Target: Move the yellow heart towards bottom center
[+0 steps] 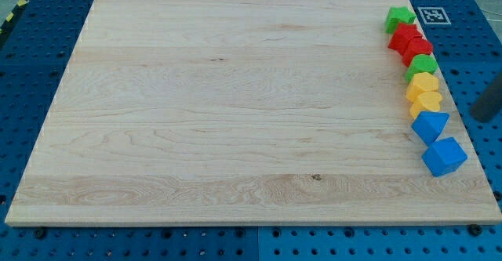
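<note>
Several blocks stand in a column along the board's right edge. From the top down they are a green star [400, 18], a red star [405, 35], a second red block [417, 51], a green block [422, 66], two touching yellow blocks, a blue triangle-like block [431, 125] and a blue cube [444, 156]. The upper yellow block [423, 83] looks angular. The lower yellow block [427, 102] looks like the heart, though I cannot be sure. My tip [475, 114] is a dark blurred rod end off the board, to the right of the yellow blocks and apart from them.
The wooden board [235, 120] lies on a blue perforated table [31, 57]. A black-and-white marker tag [431, 15] sits just off the board's top right corner.
</note>
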